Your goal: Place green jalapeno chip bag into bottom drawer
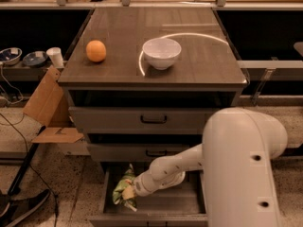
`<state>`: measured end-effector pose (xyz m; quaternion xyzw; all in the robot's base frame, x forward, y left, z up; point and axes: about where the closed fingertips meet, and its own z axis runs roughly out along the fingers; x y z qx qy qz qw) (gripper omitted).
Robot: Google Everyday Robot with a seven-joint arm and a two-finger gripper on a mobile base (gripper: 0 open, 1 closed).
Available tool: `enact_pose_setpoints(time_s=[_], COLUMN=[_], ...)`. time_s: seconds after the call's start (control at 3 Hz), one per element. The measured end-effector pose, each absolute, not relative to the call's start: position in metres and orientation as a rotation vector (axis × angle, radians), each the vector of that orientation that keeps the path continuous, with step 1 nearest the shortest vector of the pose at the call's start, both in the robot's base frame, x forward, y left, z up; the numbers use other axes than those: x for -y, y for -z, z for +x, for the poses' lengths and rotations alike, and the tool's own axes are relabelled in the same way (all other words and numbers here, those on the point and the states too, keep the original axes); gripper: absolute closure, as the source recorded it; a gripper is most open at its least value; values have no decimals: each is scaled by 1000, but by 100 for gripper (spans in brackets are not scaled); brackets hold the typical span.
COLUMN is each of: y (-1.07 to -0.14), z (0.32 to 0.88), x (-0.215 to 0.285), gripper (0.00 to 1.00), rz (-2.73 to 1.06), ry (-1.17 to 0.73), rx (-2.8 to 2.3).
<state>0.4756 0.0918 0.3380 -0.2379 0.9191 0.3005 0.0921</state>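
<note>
The green jalapeno chip bag (122, 187) is held by my gripper in the left part of the open bottom drawer (180, 206), close to its left wall. My gripper (128, 193) reaches down into the drawer from the right and sits right at the bag, its pale tips against the foil. My white arm (241, 160) fills the lower right and hides the drawer's right side.
The cabinet top (208, 60) holds an orange (96, 50) at the left and a white bowl (162, 52) in the middle. Two upper drawers with black handles (153, 119) are closed. A cardboard box (45, 108) and cables lie on the floor at the left.
</note>
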Motion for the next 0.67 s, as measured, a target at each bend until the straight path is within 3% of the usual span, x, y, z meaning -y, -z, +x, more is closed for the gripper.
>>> enact_pose_setpoints(time_s=[0.33, 0.67], y=[-310, -286], z=[491, 499], x=[-89, -79], gripper=[100, 82], rz=[-676, -614], ry=[-821, -777], rx=[-2793, -2857])
